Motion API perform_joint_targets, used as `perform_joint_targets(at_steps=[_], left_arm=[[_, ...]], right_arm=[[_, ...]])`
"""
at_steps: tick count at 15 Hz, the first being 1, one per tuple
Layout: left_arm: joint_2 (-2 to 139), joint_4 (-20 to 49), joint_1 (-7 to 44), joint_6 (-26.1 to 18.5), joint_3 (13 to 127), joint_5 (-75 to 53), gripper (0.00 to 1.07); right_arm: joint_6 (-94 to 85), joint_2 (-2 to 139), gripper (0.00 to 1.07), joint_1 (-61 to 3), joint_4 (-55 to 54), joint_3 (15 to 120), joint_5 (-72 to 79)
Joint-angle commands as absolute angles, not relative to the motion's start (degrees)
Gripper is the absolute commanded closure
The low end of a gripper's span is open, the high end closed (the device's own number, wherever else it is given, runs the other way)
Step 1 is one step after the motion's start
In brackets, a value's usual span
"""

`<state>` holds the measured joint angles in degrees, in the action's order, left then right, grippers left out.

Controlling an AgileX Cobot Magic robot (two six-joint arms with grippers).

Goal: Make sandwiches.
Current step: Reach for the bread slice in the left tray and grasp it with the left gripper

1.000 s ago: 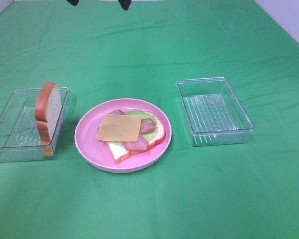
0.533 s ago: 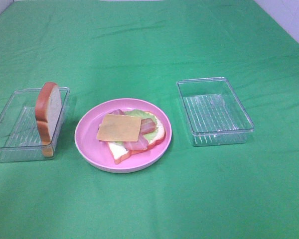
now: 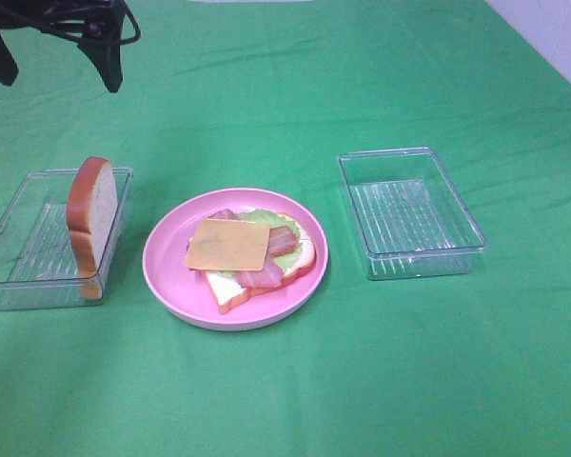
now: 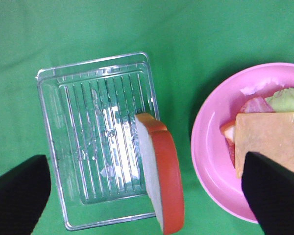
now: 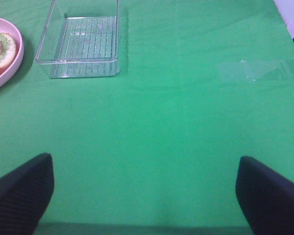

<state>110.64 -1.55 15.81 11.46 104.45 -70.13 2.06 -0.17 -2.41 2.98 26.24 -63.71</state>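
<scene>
From the high camera I see my left tool [image 3: 52,57] spread wide and empty, hovering beyond the bread slice [image 3: 89,224] that stands on edge in the left tray [image 3: 19,228]. The open sandwich [image 3: 252,252] waits on the pink plate [image 3: 171,276].

My left wrist view puts the bread slice [image 4: 161,178] right below the tool [image 4: 147,196]. It looks light and foam-soft, so I'd pinch its flat faces gently.

My right tool [image 5: 144,196] hangs unclenched over bare counter [image 5: 186,122], with the other tray [image 5: 83,41] ahead of it.
</scene>
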Motion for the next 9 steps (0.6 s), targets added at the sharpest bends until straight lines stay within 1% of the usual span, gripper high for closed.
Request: perform_joint_targets(at_steps=[1,2,5,8,9], left_arm=[[113.0,3.0,15.8,12.4,103.9,-75.6,0.06],[114.1,4.3,15.8,12.0,103.9,-75.6,0.06],[117.1,3.8,15.8,12.3,103.8,-75.6,0.06],[119.7,5.4,15.8,12.5,103.1,-75.6,0.06],[121.6,5.3,15.8,12.1,101.2,-75.6,0.06]], right_arm=[[1.8,-2.1,0.11,-2.0,2.9,26.1,-63.1],[1.8,-2.1,0.11,-2.0,2.9,26.1,-63.1],[1.8,-2.1,0.11,-2.0,2.9,26.1,-63.1],[1.8,-2.1,0.11,-2.0,2.9,26.1,-63.1],[1.8,-2.1,0.11,-2.0,2.9,26.1,-63.1]])
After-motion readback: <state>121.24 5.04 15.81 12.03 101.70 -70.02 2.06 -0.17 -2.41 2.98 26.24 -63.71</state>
